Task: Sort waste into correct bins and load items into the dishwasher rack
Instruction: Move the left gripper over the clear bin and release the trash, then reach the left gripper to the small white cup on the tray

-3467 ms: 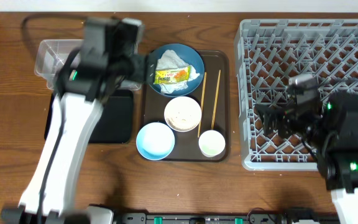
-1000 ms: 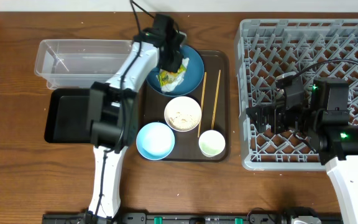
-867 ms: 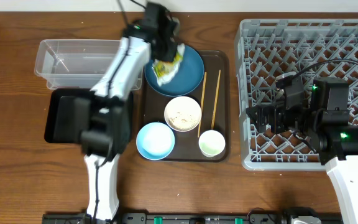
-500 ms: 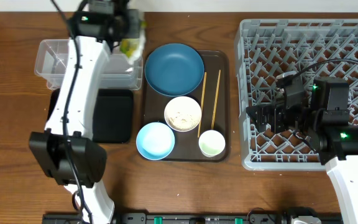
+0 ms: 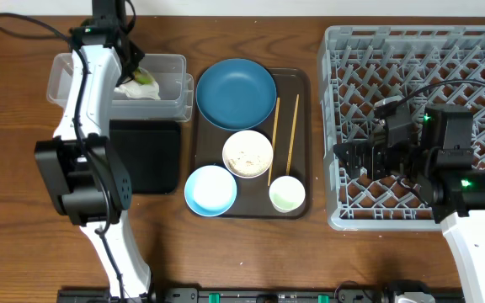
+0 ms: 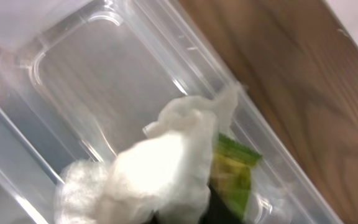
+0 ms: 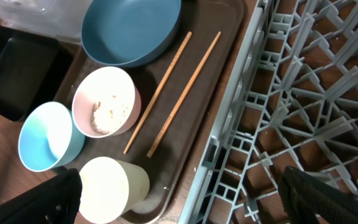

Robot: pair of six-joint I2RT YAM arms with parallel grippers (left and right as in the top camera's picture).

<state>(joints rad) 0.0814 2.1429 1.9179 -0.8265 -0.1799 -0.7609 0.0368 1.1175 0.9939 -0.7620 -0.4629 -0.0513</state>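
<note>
My left gripper [image 5: 131,71] hangs over the clear tub [image 5: 82,77] at the back left. A crumpled white tissue [image 6: 157,171] and a yellow-green wrapper [image 6: 234,177] are bunched against its jaws and hide them. The black tray [image 5: 146,160] lies in front of the tub. The dark blue plate [image 5: 236,94] is bare. On the brown serving tray sit a cream bowl [image 5: 247,154] with crumbs [image 7: 106,116], a light blue bowl [image 5: 210,190], a small cup [image 5: 286,194] and two chopsticks [image 5: 274,139]. My right gripper [image 5: 354,160] is open over the grey rack's [image 5: 419,76] left edge.
The brown serving tray [image 5: 300,84] lies between the bins and the rack. The left arm stretches along the table's left side over the black tray. The rack's left wall [image 7: 229,143] stands close beside the serving tray's right rim.
The left arm swung left from the blue plate to the clear tub, carrying the tissue and wrapper. The plate is now bare. The right arm has lowered and turned a little.
</note>
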